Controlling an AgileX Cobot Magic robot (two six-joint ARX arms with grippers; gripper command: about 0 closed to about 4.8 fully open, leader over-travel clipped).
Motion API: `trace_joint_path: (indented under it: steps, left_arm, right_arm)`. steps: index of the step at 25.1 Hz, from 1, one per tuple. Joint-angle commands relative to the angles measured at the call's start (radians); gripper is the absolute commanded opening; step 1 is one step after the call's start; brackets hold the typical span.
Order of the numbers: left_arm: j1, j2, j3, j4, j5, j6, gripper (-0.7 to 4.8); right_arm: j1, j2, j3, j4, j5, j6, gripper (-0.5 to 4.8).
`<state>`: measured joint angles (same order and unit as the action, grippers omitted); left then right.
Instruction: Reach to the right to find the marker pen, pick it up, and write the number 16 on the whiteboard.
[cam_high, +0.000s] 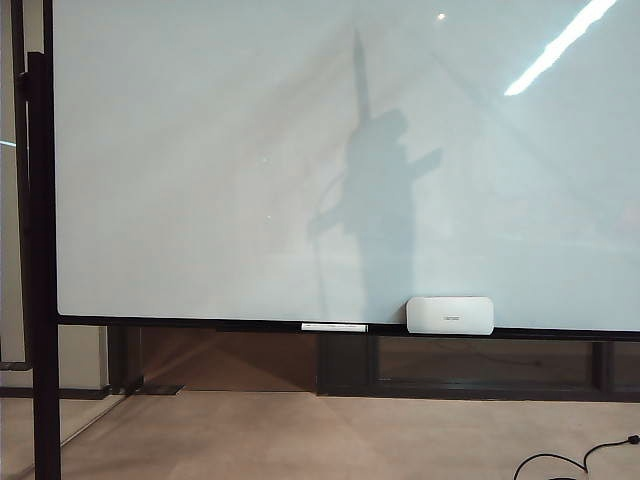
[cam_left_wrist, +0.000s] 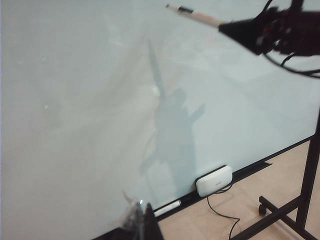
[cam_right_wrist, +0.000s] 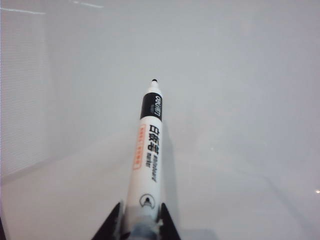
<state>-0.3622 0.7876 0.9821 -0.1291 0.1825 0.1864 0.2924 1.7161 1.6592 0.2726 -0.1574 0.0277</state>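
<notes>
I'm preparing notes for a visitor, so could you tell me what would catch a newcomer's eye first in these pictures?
The huge glossy whiteboard fills nearly every view, blank, with a dark arm-shaped shadow near its middle. The right gripper is shut on the marker pen, its dark tip aimed at the board. A white eraser sits on the lower rail; the left gripper hangs low near the board.

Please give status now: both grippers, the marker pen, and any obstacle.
Right gripper jaws shut on marker pen, tip toward whiteboard. Left gripper state unclear. Board blank; eraser on rail, not in the way.
</notes>
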Motion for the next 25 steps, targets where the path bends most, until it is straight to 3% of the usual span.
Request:
trace_joint_path:
  steps: [1,10,25]
  left_arm:
    - [0.017,0.011,0.001,0.071,0.041,-0.011,-0.05]
    - [0.030,0.045,0.001,0.081,0.042,-0.011,-0.05]
    - [0.032,0.057,0.001,0.107,0.048,0.024,-0.05]
  right_arm:
    - [0.003,0.013,0.006,0.019,0.002,-0.002,-0.02]
    - [0.011,0.049,0.016,0.045,0.002,-0.002,-0.02]
    - [0.014,0.170,0.219,-0.042,0.035,-0.002,-0.02]
